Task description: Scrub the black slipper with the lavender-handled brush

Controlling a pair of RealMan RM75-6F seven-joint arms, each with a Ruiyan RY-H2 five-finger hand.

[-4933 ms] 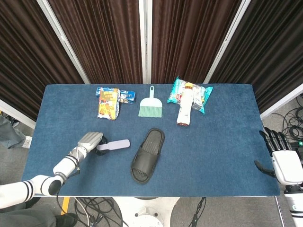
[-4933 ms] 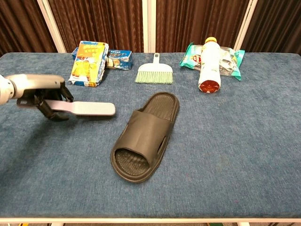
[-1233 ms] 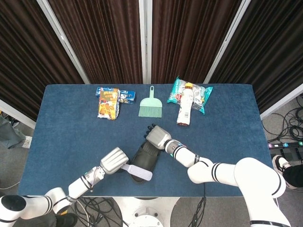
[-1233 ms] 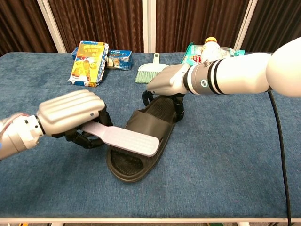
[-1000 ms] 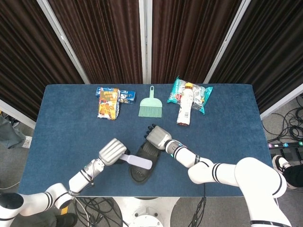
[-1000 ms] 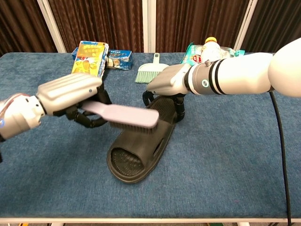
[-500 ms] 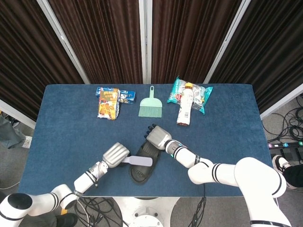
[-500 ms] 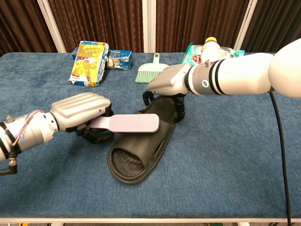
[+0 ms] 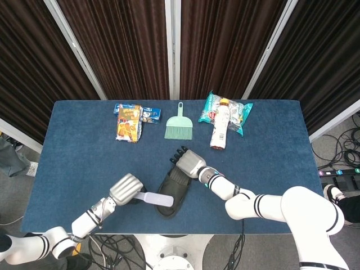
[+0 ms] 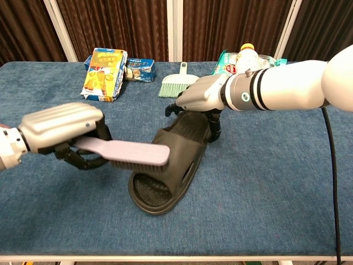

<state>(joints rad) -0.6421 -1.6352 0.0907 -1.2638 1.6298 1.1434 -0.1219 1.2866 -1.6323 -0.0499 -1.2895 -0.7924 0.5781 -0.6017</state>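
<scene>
The left hand [image 10: 58,128] is positioned near the front-left of the blue table [image 9: 73,152], with its fingers closed around the handle of the lavender-handled brush [image 10: 124,151]; the fingers themselves are largely concealed beneath the hand's silver back in both views. Bare cloth is available to the left of this hand as far as the table's left edge, and a narrow strip of cloth lies between the hand and the front edge. The brush is extended rightward from the grip so that its head lies across the left side of the black slipper [image 10: 172,165]; the bristle face is turned downward and whether it is in contact with the slipper cannot be determined. The slipper is located front of centre, lying diagonally with its toe opening towards the front edge and its heel towards the rear. The heel is covered by the right hand [image 10: 205,97], whose dark fingertips are curved down over both sides of the heel; the palm contact is hidden, but the slipper is held in place by this hand. At the rear edge, well apart from the working area, a snack box [image 9: 129,121], a green dustpan brush [image 9: 179,127] and a bottle [image 9: 220,130] lying on a teal packet [image 9: 243,112] are arranged in a row. Right of the slipper, open cloth extends to the right edge, crossed only by the right forearm.
</scene>
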